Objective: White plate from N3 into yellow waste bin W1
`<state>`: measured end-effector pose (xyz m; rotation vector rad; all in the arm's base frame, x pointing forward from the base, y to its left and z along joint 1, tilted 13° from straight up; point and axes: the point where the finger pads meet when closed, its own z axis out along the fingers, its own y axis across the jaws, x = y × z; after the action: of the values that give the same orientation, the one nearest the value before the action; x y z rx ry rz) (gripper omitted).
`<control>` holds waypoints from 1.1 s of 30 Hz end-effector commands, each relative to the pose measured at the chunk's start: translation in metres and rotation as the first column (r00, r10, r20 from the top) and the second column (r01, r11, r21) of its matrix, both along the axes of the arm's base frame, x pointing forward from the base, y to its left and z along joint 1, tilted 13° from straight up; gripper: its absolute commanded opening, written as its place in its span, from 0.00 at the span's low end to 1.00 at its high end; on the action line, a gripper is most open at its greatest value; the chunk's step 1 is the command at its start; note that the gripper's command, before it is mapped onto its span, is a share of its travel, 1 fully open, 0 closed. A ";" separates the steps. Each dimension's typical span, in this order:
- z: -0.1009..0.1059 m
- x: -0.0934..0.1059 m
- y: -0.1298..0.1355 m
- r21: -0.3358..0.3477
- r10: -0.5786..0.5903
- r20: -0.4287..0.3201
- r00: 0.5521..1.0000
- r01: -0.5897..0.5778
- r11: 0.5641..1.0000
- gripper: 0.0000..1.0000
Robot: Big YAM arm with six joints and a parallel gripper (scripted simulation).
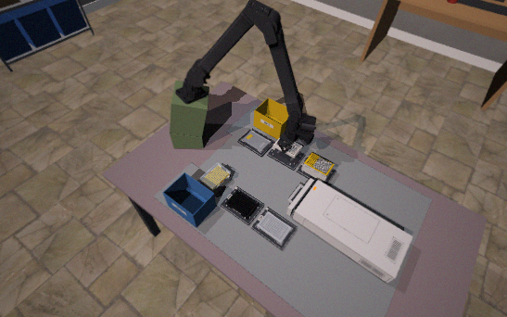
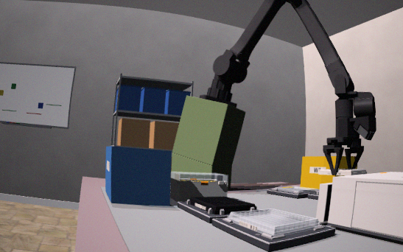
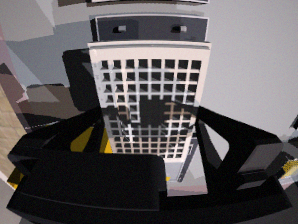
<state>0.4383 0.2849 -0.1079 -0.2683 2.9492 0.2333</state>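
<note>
The white plate point(image 1: 295, 149) point(image 2: 356, 172) point(image 3: 149, 96), a flat well plate with a grid of dark wells, is between my fingers just above the black work nest N3 point(image 1: 279, 159). My gripper point(image 1: 290, 147) point(image 2: 343, 170) point(image 3: 149, 110) is shut on the plate across its width. The yellow waste bin W1 point(image 1: 270, 118) point(image 2: 310, 173) stands upright right behind the nest, beside the arm's forearm.
A green box point(image 1: 188, 120) point(image 2: 202, 136) carries the arm's base. A blue bin point(image 1: 189, 199) point(image 2: 139, 175) stands front left. Nests with a clear plate point(image 1: 255, 141), a yellow plate point(image 1: 319, 164), a black plate point(image 1: 242, 204) and a clear plate point(image 1: 274, 227) lie around. A white machine point(image 1: 351, 222) point(image 2: 379, 206) fills the right.
</note>
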 end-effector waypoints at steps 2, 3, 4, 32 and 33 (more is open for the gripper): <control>0.015 0.005 -0.007 0.004 -0.006 0.010 1.000 0.006 1.000 0.00; 0.016 0.005 -0.008 0.004 -0.006 0.010 1.000 0.006 1.000 0.00; 0.017 0.005 -0.008 0.004 -0.006 0.010 1.000 0.006 1.000 0.00; 0.047 -0.002 -0.014 0.002 -0.006 0.005 1.000 0.006 1.000 0.00; 0.047 -0.002 -0.014 0.002 -0.006 0.005 1.000 0.006 1.000 0.00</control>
<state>0.4325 0.2786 -0.0697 -0.2692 2.9478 0.2325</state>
